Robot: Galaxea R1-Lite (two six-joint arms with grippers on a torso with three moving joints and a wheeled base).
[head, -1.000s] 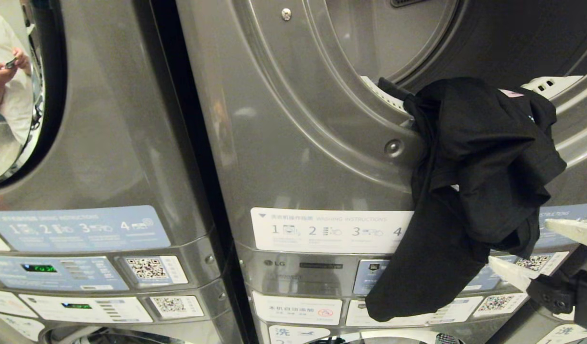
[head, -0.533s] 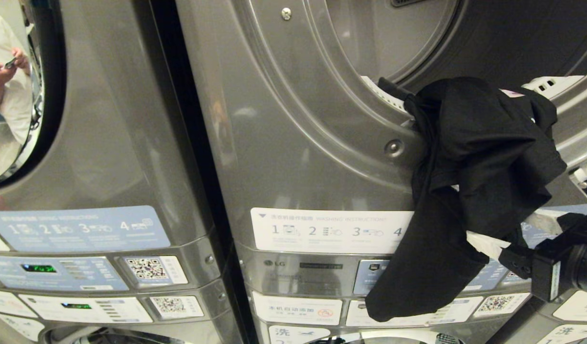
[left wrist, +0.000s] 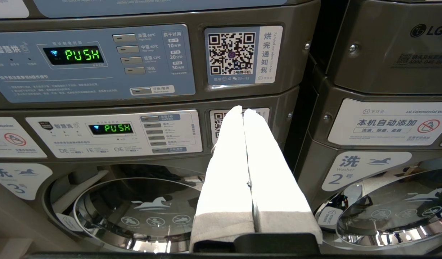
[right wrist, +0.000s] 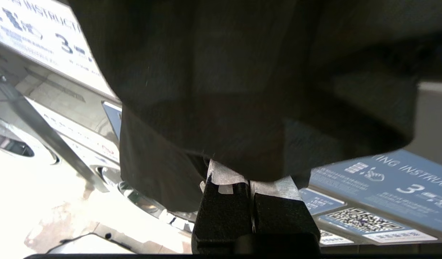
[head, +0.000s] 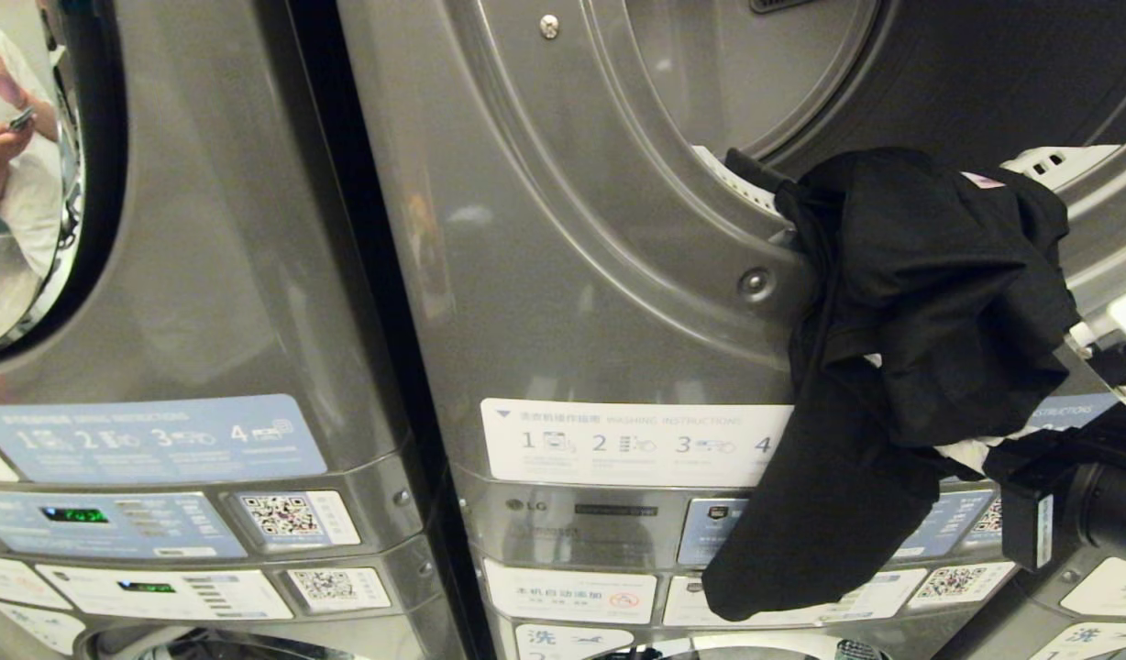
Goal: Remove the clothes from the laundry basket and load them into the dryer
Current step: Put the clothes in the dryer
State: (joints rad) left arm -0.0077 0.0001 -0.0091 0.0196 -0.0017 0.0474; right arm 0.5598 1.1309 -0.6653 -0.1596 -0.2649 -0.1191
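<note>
One black garment (head: pixel 902 367) draped over dryer (head: pixel 618 275) opening rim, half outside

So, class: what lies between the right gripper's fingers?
A fold of the black garment, pinched by the right gripper; the right wrist view shows it.

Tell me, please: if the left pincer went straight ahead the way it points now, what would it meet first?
Probably the QR sticker on the washer panel: the shut left pincer points at it, though depth is unclear.
</note>
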